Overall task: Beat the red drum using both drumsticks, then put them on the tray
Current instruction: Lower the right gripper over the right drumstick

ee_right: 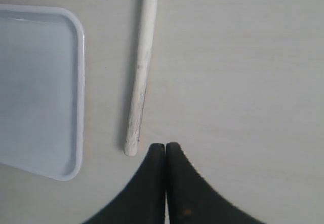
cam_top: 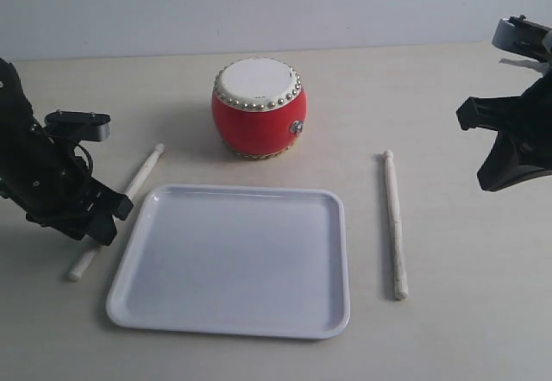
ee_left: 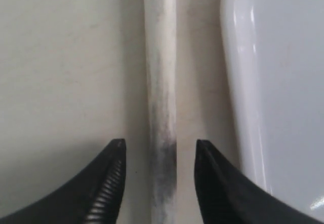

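Red drum (cam_top: 259,109), white skin top, gold studs: one. Pale wooden sticks: two, namely left drumstick (cam_top: 145,170) and right drumstick (cam_top: 394,226). White rectangular tray (cam_top: 233,265): one. Black robot grippers: two, namely left gripper (ee_left: 160,150) and right gripper (ee_right: 165,148). Light tabletop (cam_top: 466,312): one.

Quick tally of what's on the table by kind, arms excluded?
Red drum: 1
Drumsticks: 2 (the second one lies on the other side of the tray)
Tray: 1
Total: 4
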Controlling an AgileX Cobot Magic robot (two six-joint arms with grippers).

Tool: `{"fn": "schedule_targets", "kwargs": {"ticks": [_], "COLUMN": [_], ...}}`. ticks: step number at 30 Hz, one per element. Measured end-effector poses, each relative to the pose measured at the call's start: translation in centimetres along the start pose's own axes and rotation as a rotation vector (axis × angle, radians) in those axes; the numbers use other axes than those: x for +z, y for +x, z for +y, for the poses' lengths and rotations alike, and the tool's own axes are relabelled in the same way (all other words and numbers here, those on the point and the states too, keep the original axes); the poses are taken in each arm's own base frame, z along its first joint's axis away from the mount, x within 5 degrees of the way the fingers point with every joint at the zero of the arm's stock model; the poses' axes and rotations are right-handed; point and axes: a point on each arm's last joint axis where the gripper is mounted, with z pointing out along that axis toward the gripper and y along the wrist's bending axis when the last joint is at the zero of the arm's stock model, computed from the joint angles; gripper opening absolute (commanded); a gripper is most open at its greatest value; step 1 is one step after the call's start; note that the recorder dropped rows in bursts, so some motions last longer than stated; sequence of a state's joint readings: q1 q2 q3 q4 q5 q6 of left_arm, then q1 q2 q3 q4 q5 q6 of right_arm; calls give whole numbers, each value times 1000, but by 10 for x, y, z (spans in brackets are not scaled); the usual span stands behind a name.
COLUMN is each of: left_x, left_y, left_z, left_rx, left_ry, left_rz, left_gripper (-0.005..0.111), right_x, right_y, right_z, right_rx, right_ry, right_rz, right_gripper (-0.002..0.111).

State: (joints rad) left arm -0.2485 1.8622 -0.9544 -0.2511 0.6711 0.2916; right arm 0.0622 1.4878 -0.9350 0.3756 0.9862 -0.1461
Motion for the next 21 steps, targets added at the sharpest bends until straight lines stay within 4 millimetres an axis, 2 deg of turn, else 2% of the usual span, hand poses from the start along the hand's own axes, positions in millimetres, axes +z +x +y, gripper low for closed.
{"fn": "schedule_targets", "kwargs": {"ticks": [9, 13, 14, 17, 20, 21], "left_x": [0, 2, 3, 3, 3, 3], "left_y": [0, 3, 5, 6, 6, 6], "left_z": [0, -1, -1, -1, -1, -1], "left_rx": [2, 2, 1, -3, -3, -3], "left_ry": [1, 2, 3, 6, 6, 6], "left_rz": [2, 10, 18, 19, 19, 19], "left_gripper": [43, 43, 43, 43, 43, 43], "right_x": [0, 9, 12, 17, 22, 26], "right_y": [0, 15, 24, 34, 36, 37], "right_z": [-3, -3, -5, -7, 5, 19], "right_rx": [59, 119, 136, 186, 161, 133], "right_ry": [37, 1, -1, 4, -1, -9], "right_rz": [-5, 46, 28, -10, -19, -32], "right_gripper": [0, 0, 0, 0, 0, 0]}}
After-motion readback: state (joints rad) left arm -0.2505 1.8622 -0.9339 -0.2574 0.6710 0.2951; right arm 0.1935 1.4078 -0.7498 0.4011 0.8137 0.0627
